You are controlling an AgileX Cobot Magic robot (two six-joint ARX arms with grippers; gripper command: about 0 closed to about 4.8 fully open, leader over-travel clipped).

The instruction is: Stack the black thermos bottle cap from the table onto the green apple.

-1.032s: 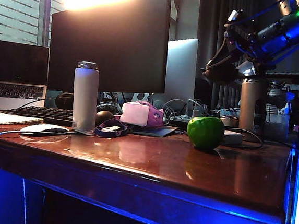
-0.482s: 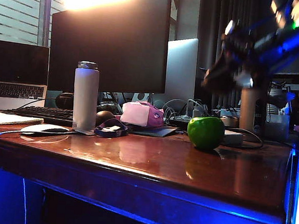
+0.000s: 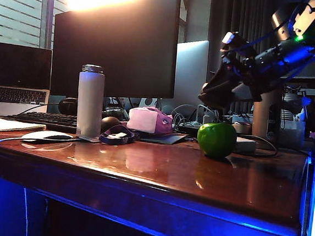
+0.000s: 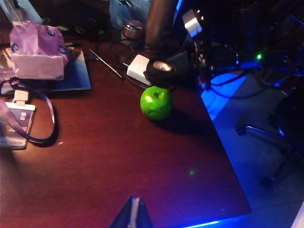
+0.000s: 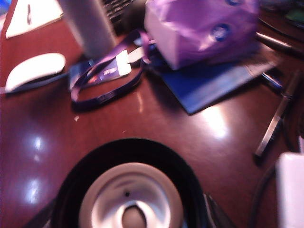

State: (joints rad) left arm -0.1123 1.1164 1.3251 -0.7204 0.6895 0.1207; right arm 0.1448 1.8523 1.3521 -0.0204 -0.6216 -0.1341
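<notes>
Right gripper raised above and just behind the glossy bright green round apple, clamped across the rim of the squat matte-black round thermos bottle cap, carried clear of the tabletop. Cap's open side turned toward the wrist camera, pale inner liner and central plug on show; short axis therefore running roughly across the gripper's reach, tilted rather than plumb, no real long axis to speak of in so wide and low a cylinder. Seen from the left wrist, cap hanging near the apple on its far side, not yet over the crown.

Likely handling: light, rigid, hollow, smooth-walled, so prone to slip or swivel in a pinch; best held across its widest span, as now. Apple round, slick, free to roll, stem dimple on top; cap probably needing to settle flat and centred there, let go gently.

Left gripper high over the near part of the reddish-brown wooden tabletop, well apart from the apple, only dark tips in view; held shut.
</notes>
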